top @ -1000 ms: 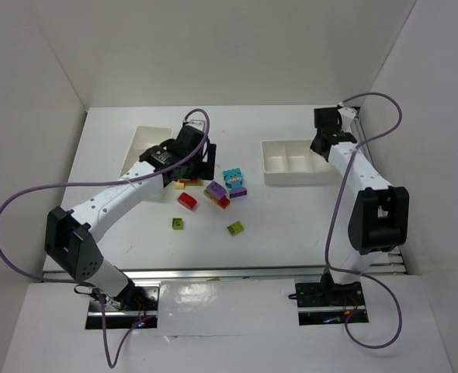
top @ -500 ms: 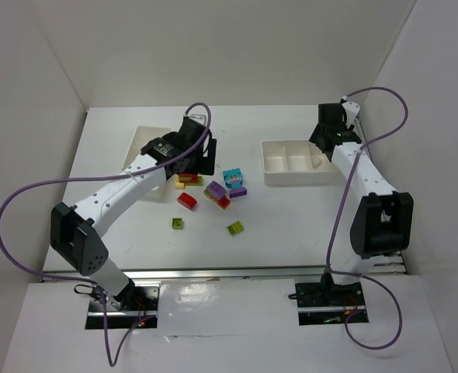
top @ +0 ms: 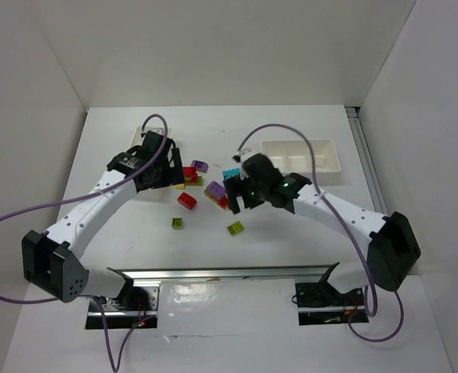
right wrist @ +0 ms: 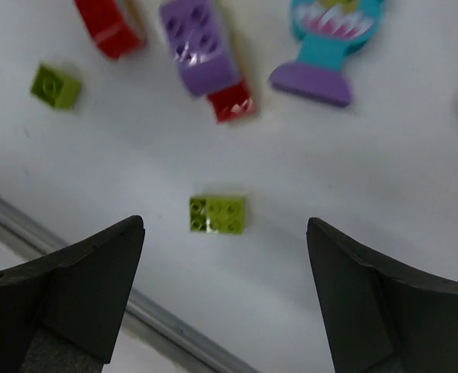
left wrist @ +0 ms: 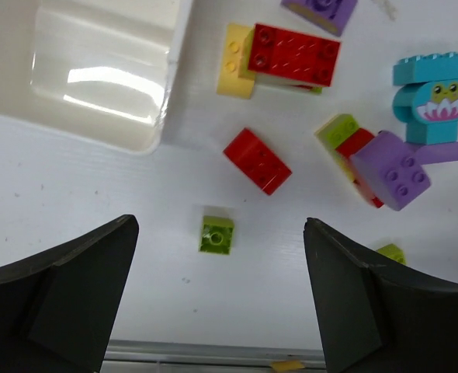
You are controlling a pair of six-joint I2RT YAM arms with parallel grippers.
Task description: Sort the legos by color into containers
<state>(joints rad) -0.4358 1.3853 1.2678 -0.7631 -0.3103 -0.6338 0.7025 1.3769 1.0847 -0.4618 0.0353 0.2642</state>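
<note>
The legos lie loose in the middle of the table. From the left wrist I see a long red brick [left wrist: 293, 54] on a yellow one [left wrist: 234, 70], a red brick [left wrist: 257, 160], a small lime brick [left wrist: 216, 234], a purple brick [left wrist: 392, 169] and a cyan piece [left wrist: 435, 97]. My left gripper [top: 167, 176] hangs open and empty above them, beside the left container [left wrist: 97, 70]. My right gripper [top: 241, 199] is open and empty above a lime brick [right wrist: 217, 214]. The right container [top: 303, 159] stands behind it.
A metal rail [top: 229, 273] runs along the table's near edge, just past the lime bricks. White walls close in the table at the back and on both sides. Purple cables [top: 27, 214] loop off both arms.
My right arm has swung from the right container over to the brick pile, and its jaws have opened wide. My left arm has shifted left, uncovering a red and a purple brick.
</note>
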